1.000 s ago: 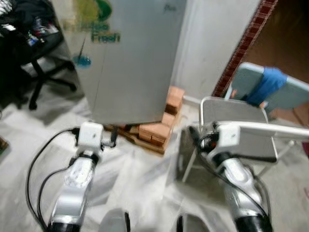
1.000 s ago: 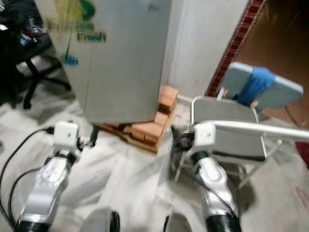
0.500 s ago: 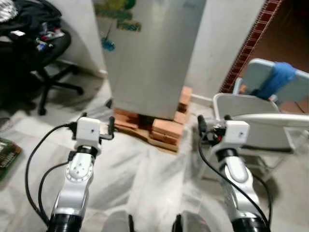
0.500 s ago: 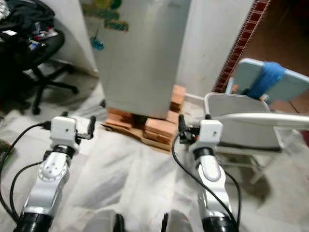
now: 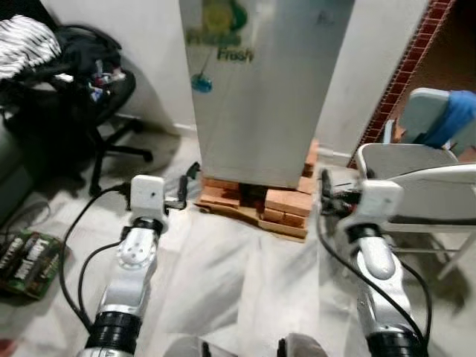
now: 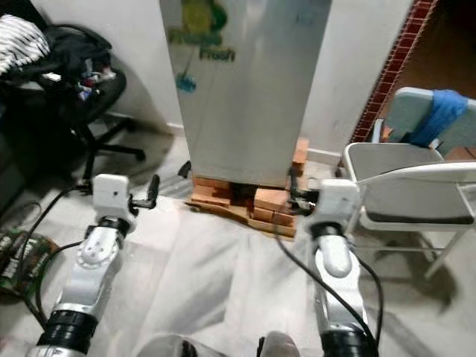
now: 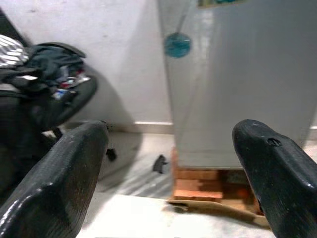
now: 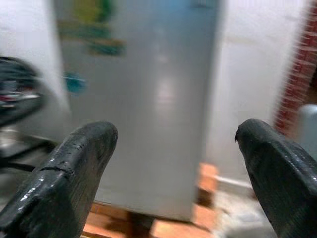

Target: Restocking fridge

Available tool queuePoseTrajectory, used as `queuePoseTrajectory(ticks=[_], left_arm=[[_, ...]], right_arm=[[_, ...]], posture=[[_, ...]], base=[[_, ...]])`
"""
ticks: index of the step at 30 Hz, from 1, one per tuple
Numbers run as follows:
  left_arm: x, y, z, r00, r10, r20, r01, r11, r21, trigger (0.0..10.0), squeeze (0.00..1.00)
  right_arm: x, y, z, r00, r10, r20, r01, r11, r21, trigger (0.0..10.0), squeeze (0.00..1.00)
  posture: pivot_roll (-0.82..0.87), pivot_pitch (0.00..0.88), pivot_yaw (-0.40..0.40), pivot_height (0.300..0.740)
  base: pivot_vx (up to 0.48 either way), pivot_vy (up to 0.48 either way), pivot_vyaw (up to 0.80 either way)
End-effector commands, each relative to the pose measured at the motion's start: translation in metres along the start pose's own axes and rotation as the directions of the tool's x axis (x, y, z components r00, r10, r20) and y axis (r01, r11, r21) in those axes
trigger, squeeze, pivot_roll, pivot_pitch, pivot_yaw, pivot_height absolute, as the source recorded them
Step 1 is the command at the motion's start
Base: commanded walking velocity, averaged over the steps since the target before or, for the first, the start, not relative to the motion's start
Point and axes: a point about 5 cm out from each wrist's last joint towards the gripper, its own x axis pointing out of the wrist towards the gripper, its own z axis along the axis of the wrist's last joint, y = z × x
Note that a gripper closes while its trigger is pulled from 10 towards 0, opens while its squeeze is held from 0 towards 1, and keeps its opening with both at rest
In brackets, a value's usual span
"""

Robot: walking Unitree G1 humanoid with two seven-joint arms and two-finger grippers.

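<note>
Fridge [image 5: 268,82]: tall silver unit against the white wall, door shut, green logo and a blue round sticker on the front. It sits raised on bricks [image 5: 286,208] and a wooden pallet, probably to keep it off the floor. It's straight ahead of the robot, a short approach away.

Floor sheet [image 5: 245,282]: pale covering spread in front of the fridge, wrinkled.

Office chair [image 5: 82,82], left of the fridge, piled with dark clothes. Folding chair [image 6: 416,186], right, with a blue cloth over the back of another chair behind it. Neither is in the path.

Green packets [image 5: 26,256] on the floor at far left, possibly stock, too blurred to say.

Left gripper [image 7: 173,163]: raised, aimed at the fridge base, fingers spread wide, nothing held. Right gripper [image 8: 178,163]: same, spread wide and empty, pointed at the door. The right wrist view is motion-blurred.

My read: approach phase, both arms up ready for the door. Nothing to load is in hand.
</note>
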Motion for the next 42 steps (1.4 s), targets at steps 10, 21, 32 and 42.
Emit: queuePoseTrajectory(ticks=[10,21,32,42], left_arm=[[-0.001,0.004,-0.009,0.999,-0.016,-0.030,0.016,1.000,-0.001,10.0,0.00],[0.002,0.011,-0.004,1.000,-0.020,0.000,0.020,1.000,0.003,10.0,0.00],[-0.009,0.004,-0.018,0.997,-0.057,-0.049,0.055,0.998,-0.040,10.0,0.00],[-0.007,-0.002,-0.014,0.996,-0.088,-0.017,0.087,0.995,-0.050,10.0,0.00]], right_arm=[[-0.015,0.013,-0.018,0.972,0.194,-0.132,-0.192,0.981,0.027,10.0,0.00],[-0.001,0.011,-0.029,0.986,-0.078,-0.148,0.070,0.996,-0.057,10.0,0.00],[-0.033,-0.007,-0.045,0.975,-0.126,-0.182,0.136,0.990,0.044,10.0,0.00],[-0.031,0.000,-0.049,0.979,-0.067,-0.191,0.080,0.995,0.061,10.0,0.00]], posture=[[-0.04,0.000,0.038,0.740],[-0.01,0.000,0.039,0.740],[-0.02,0.000,0.016,0.740],[-0.02,0.003,0.027,0.740]], base=[[0.000,0.480,0.00],[0.000,0.480,0.00],[0.000,0.480,0.00],[0.106,0.433,-0.54]])
